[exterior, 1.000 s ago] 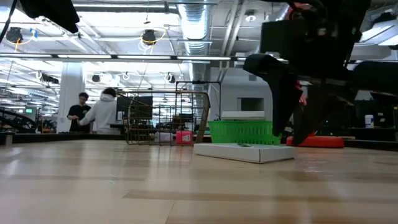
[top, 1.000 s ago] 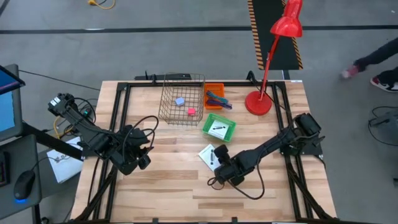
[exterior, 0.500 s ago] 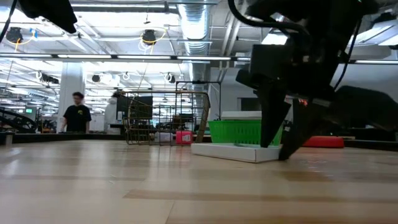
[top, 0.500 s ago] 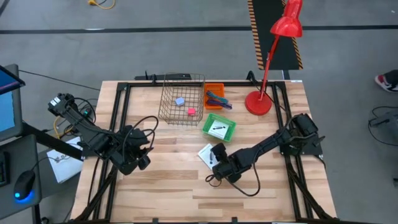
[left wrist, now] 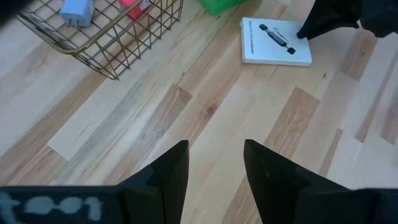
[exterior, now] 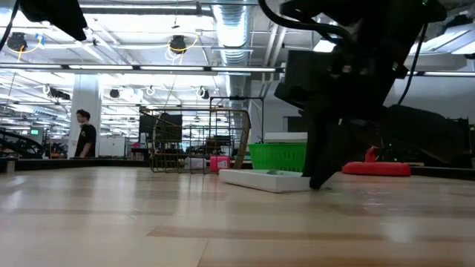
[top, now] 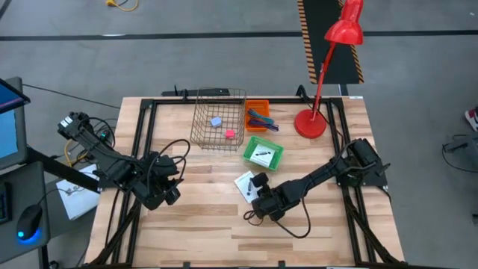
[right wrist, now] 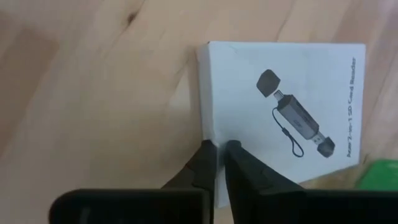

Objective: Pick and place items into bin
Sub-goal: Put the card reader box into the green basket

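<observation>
A flat white packet (top: 243, 181) with a dark print lies flat on the wooden table, also seen in the right wrist view (right wrist: 280, 106) and the low view (exterior: 260, 179). My right gripper (top: 256, 193) stands shut at the packet's near right edge, pointing steeply down (exterior: 318, 182). My left gripper (top: 163, 188) hangs open above the table's left part, with nothing between its fingers (left wrist: 214, 168). A lilac cube (top: 216, 121) and a pink cube (top: 230, 134) lie in the wire basket (top: 202, 131). Coloured sticks (top: 259, 118) lie in an orange tray. My right gripper meets the packet's side edge (right wrist: 204, 127) with its shut fingertips (right wrist: 208, 155), coming from above at a steep slant. Nothing shows between the two fingers; whether they catch any of the edge I cannot tell. The packet lies flat on the table.
A green bin (top: 275, 158) with another white packet in it stands just beyond the packet. A red desk lamp (top: 311, 123) stands at the far right. Bare tabletop lies toward the near edge. A person stands far off in the room (exterior: 83, 133).
My right gripper has come down toward the table and a little toward the left, onto the packet's edge, and its fingers have shut. The packet has slid slightly toward the table's left and stays flat.
</observation>
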Controlling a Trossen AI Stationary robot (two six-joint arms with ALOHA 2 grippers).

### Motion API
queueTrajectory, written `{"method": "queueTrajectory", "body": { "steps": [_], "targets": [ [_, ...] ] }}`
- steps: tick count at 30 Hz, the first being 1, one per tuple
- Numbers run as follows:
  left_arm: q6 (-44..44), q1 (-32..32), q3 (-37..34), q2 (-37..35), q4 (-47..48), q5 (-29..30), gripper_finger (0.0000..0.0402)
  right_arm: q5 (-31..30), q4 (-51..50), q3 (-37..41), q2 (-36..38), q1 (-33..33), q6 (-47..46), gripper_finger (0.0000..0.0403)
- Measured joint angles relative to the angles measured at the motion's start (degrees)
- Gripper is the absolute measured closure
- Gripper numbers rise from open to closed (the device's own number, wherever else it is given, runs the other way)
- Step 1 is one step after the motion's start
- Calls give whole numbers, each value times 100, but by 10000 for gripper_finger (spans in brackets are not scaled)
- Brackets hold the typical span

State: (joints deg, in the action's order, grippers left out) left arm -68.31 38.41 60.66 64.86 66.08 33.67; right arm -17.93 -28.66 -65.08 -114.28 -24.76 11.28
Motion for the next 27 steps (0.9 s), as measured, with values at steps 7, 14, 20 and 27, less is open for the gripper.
{"method": "queueTrajectory", "body": {
  "steps": [7, 14, 20, 27],
  "targets": [
    [36, 0, 0, 0, 4, -84, 258, 321, -314, -647, -212, -52, -1054, 402],
    [134, 4, 0, 0, 90, -371, 258, 735, -713, -1695, -317, -66, -1721, 400],
    [210, 7, 0, 0, 160, -541, 258, 310, -1145, -2516, -297, -131, -2320, 400],
    [413, 141, 0, 0, 200, -545, 258, -246, -1946, -3341, -282, -255, -2633, 401]
  ]
}}
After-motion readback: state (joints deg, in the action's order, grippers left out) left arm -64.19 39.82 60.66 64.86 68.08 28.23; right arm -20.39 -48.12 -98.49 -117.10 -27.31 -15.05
